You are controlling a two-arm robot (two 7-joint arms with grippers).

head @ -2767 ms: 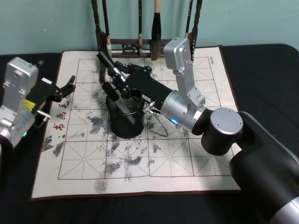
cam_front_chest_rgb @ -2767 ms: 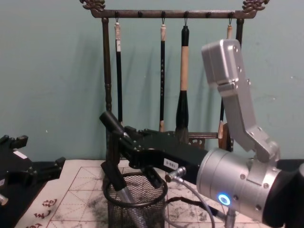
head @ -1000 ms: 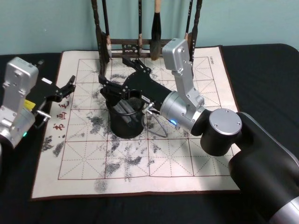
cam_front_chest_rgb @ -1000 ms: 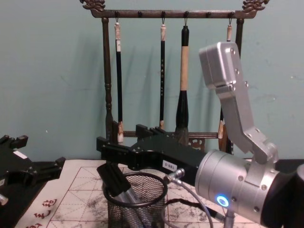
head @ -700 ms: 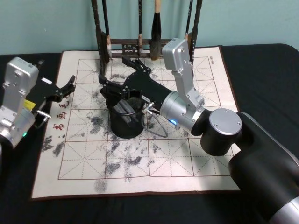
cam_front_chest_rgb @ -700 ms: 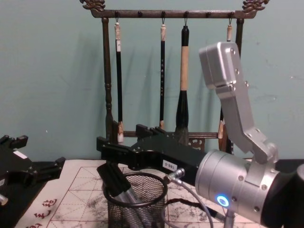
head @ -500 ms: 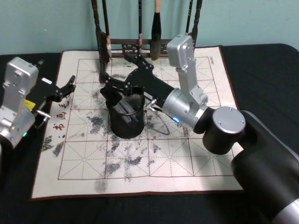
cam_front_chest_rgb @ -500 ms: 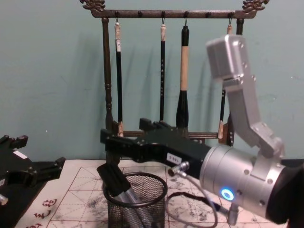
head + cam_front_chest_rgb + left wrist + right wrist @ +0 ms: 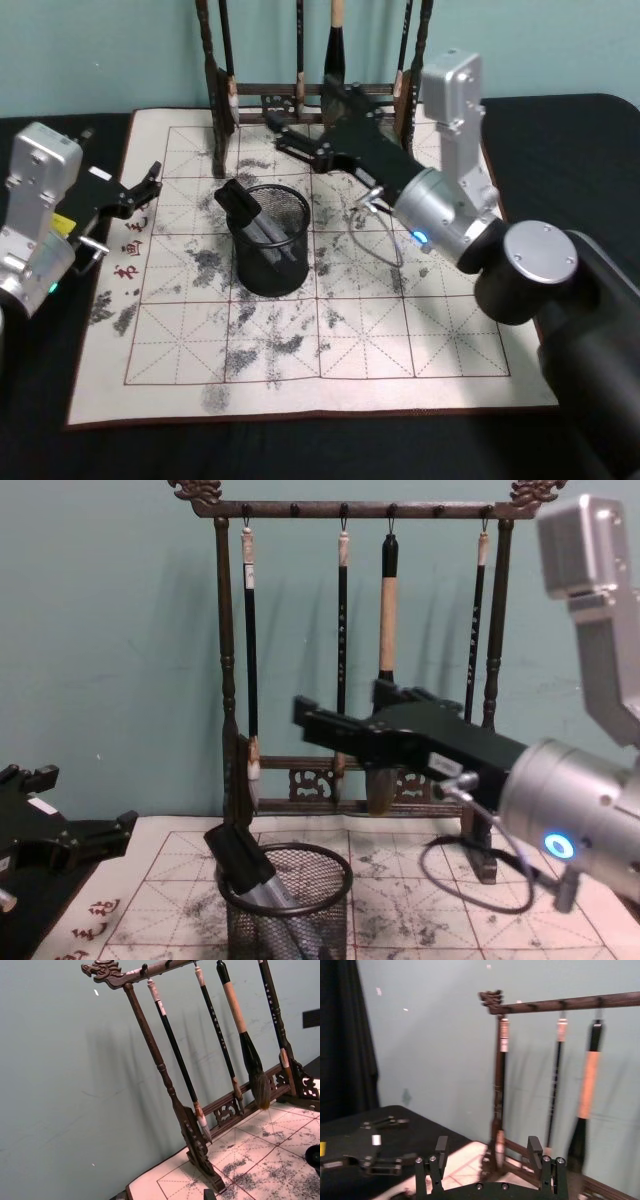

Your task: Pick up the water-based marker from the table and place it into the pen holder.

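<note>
While the marker (image 9: 252, 215) leans inside the black wire-mesh pen holder (image 9: 270, 262), cap end poking above the rim on the holder's left side, the right gripper (image 9: 305, 140) hangs above and behind the cup, near the brush rack (image 9: 350, 640), fingers spread and holding nothing. Judgement: placement looks done; the step now is retreat. Best done by lifting clear without clipping the hanging brushes (image 9: 386, 660) or rack. The holder stands upright on the felt mat (image 9: 300, 360), the marker inside. Left gripper (image 9: 142, 187) sits parked at the mat's left edge, fingers apart.
</note>
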